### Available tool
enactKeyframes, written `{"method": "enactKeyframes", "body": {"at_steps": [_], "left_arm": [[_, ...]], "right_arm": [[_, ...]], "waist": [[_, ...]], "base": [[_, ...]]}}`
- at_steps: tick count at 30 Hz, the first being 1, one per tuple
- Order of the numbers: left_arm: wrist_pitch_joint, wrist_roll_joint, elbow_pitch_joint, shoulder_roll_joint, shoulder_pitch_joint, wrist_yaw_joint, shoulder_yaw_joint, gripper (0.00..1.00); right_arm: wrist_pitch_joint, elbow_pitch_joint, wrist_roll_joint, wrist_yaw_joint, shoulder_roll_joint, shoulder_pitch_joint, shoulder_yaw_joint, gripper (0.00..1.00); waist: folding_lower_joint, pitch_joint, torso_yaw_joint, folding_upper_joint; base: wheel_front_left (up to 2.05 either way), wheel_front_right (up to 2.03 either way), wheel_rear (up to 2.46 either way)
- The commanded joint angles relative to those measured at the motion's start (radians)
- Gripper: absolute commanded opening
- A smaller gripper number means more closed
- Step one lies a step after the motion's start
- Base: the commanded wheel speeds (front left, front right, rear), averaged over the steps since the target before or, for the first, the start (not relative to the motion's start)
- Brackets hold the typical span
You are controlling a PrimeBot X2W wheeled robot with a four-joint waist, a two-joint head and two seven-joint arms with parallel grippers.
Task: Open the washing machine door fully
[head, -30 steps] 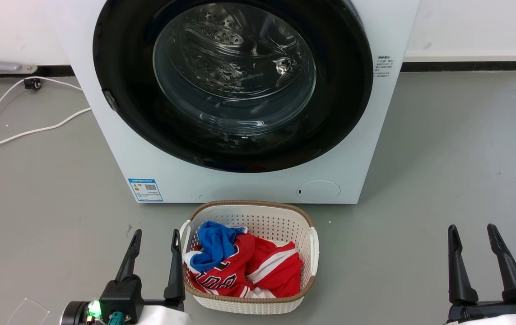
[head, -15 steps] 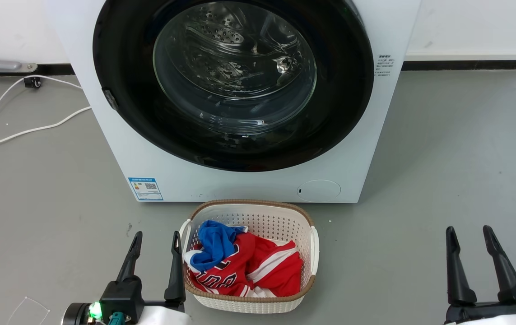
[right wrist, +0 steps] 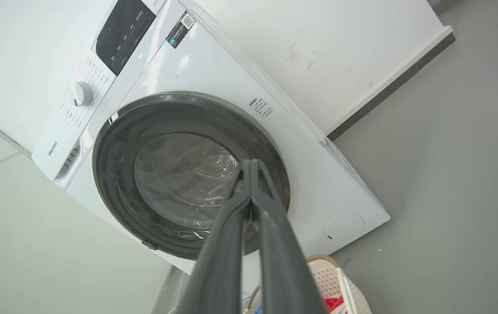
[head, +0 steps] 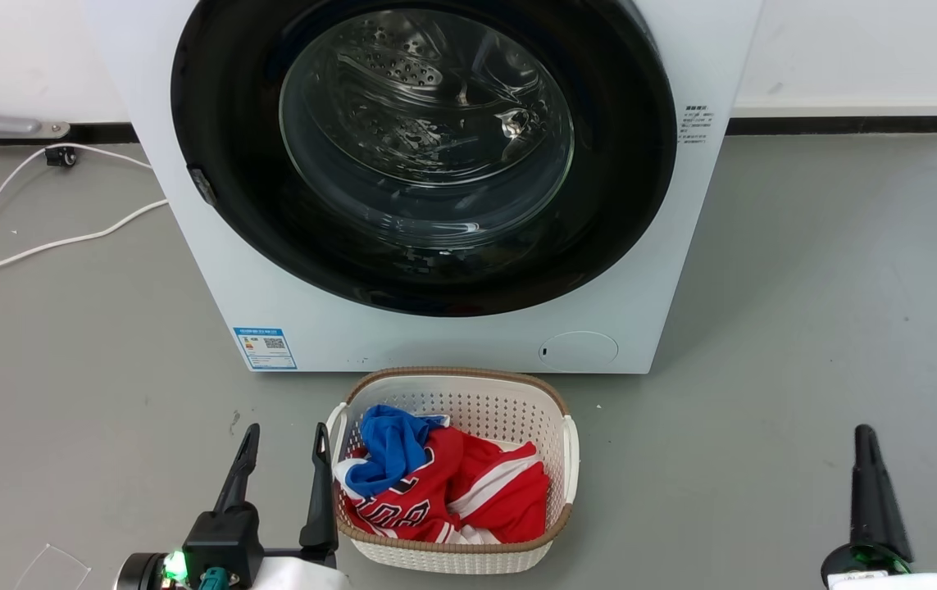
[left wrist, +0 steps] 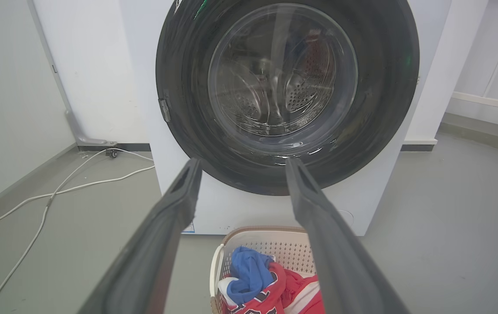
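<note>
Two grippers sit low in the head view. The left gripper [head: 286, 438] is at the lower left, spread wide and empty; the right gripper [head: 866, 442] at the lower right reads as one dark blade. The right wrist view settles it: both fingers [right wrist: 227, 244] are pressed together at the tips, pinching nothing. The washing machine door [head: 427, 139] lies shut, flush against the washing machine [head: 435, 344], across the upper centre. The left wrist view faces it squarely, with a small grey tab [left wrist: 164, 110] on the rim's left edge. The tilted right wrist view adds a black control panel [right wrist: 124, 30] and a white dial [right wrist: 82, 93] at upper left. A white basket [head: 452, 393] of clothes [head: 476, 483] stands just before the washer, bottom centre.
</note>
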Motion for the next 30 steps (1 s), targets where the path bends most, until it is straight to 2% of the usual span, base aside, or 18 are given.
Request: {"method": "enactKeyframes", "body": {"at_steps": [1,2,3,4,5,6,12,18,24,30], "left_arm": [[-0.003,0.0,0.002,-0.002,0.004,0.0,-0.001,1.0],[-0.003,-0.001,0.002,-0.002,0.005,0.001,-0.001,1.0],[-0.003,-0.001,0.002,-0.002,0.005,0.001,-0.001,1.0],[-0.003,-0.001,0.003,-0.002,0.007,0.001,-0.002,1.0],[-0.003,-0.001,0.003,-0.002,0.008,0.002,-0.001,1.0],[-0.003,-0.001,0.003,-0.002,0.008,0.002,-0.001,1.0],[-0.003,-0.001,0.004,-0.002,0.015,0.002,0.003,1.0],[-0.003,-0.002,0.003,-0.002,0.015,0.003,0.004,1.0],[-0.003,-0.004,-0.001,-0.002,0.017,0.006,0.001,1.0],[-0.003,0.0,-0.004,-0.002,0.018,0.006,0.005,1.0]], "right_arm": [[-0.002,0.023,0.152,0.0,0.002,-0.017,0.022,0.0],[-0.002,0.028,0.212,0.0,0.002,-0.022,0.032,0.0],[-0.002,0.028,0.212,0.0,0.002,-0.022,0.032,0.0],[-0.002,0.035,0.341,0.0,0.001,-0.028,0.047,0.0],[-0.002,0.036,0.389,0.0,0.001,-0.03,0.05,0.0],[-0.002,0.036,0.389,0.0,0.001,-0.03,0.05,0.0],[-0.002,0.025,0.671,0.0,0.001,-0.026,0.083,0.0],[0.036,-0.005,0.868,0.0,0.001,-0.011,0.119,0.0],[0.169,-0.039,0.977,0.0,0.001,0.012,0.084,0.0],[0.238,-0.045,0.978,0.0,0.001,0.028,0.048,0.0]], "waist": [[0.0,-0.003,0.001,0.0],[0.0,-0.004,0.001,0.0],[0.0,-0.004,0.001,0.0],[0.0,-0.006,0.002,0.0],[0.0,-0.007,0.002,0.0],[0.0,-0.007,0.002,0.0],[0.0,-0.012,0.003,0.0],[0.0,-0.014,0.003,0.0],[0.0,-0.015,0.005,0.0],[0.0,-0.013,0.007,0.0]], "base": [[0.0,0.0,0.0],[0.0,0.0,0.0],[0.0,0.0,0.0],[0.0,0.0,0.0],[0.0,0.0,0.0],[0.0,0.0,0.0],[0.0,0.0,0.0],[0.0,0.0,0.0],[0.0,0.0,0.0],[0.0,0.0,0.0]]}}
